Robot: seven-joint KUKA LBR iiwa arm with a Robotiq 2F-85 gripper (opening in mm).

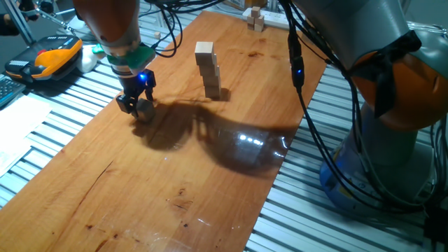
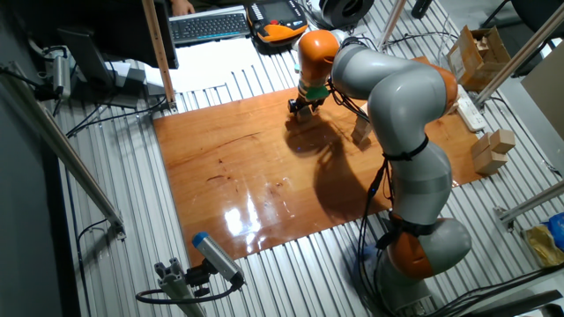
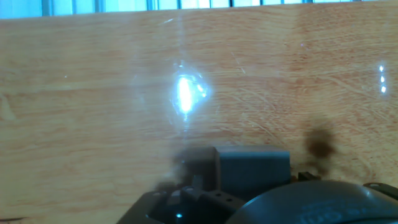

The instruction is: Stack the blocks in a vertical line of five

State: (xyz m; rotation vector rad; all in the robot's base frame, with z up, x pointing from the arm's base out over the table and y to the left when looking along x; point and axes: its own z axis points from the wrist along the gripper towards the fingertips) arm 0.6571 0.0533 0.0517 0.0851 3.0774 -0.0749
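Check the gripper (image 1: 140, 106) first: it sits low at the board (image 1: 140, 203), at the far left edge in the one fixed view, with its fingers straddling a small block (image 1: 145, 107). You cannot tell from these views whether the fingers are already pressed against that block or merely beside it; the hand view shows only the block in shadow between the fingers. The stack (image 1: 208, 70) stands to the right of the gripper and slightly farther back, well apart from it, and appears to be four blocks high, somewhat uneven. Its long axis is vertical. The block at the gripper is a cube, so it has no long axis to align; judge only that its faces should square with the stack's top block (image 1: 204, 49).
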